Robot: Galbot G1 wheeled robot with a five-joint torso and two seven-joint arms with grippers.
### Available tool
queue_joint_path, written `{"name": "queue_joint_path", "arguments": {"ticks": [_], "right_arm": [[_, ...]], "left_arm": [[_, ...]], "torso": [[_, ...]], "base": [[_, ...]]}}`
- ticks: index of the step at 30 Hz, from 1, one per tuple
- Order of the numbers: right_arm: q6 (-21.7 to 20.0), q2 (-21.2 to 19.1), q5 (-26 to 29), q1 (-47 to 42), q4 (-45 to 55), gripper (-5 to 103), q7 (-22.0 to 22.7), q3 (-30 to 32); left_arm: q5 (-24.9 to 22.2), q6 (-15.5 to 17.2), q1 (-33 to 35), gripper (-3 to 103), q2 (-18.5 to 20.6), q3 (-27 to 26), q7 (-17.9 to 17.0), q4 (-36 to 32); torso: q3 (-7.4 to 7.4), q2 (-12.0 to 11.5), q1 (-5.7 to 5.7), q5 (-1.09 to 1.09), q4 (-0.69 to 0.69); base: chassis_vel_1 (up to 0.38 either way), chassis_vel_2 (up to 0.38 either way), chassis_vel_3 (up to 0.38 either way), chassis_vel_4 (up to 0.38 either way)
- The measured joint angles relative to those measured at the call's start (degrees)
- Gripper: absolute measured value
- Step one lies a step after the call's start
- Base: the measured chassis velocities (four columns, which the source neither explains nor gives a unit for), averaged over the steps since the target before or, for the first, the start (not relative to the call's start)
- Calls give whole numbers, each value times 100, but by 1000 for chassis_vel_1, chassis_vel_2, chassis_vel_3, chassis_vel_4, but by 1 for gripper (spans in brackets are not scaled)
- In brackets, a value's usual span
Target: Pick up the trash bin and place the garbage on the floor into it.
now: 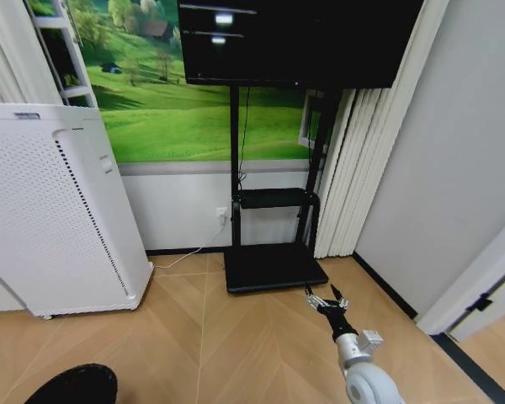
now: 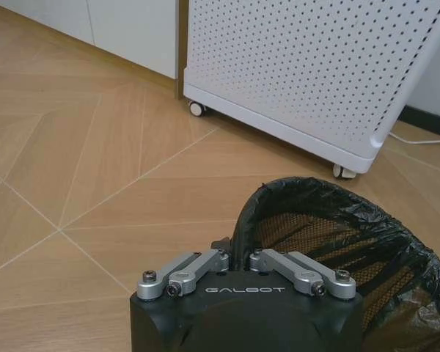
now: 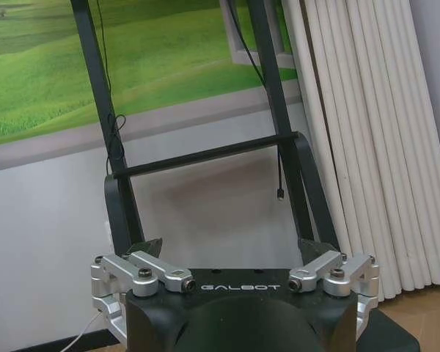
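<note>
The trash bin, round with black mesh walls and a black bag liner, hangs just above the wood floor in the left wrist view. My left gripper is shut on its near rim. The bin's dark top shows at the bottom left of the head view. My right gripper is held low at the lower right, open and holding nothing, pointing toward the TV stand. Its spread fingers also show in the right wrist view. The garbage is out of view.
A tall white perforated appliance on casters stands at the left, close behind the bin. A black TV stand with a flat base sits ahead against the wall. White curtains hang to its right, beside a grey wall.
</note>
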Motion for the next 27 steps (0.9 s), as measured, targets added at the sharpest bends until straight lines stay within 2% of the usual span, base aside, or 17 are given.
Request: {"name": "queue_joint_path", "arguments": {"ticks": [11, 27], "right_arm": [[1, 54, 39, -74, 15, 100, 25, -25], [-12, 56, 86, 12, -135, 100, 77, -55]], "left_arm": [[334, -188, -162, 7, -33, 250, 122, 545], [221, -198, 20, 7, -161, 83, 101, 519]], "torso": [[0, 0, 0, 2, 0], [0, 0, -1, 0, 0]], "base": [[0, 0, 0, 0], [0, 0, 0, 0]]}}
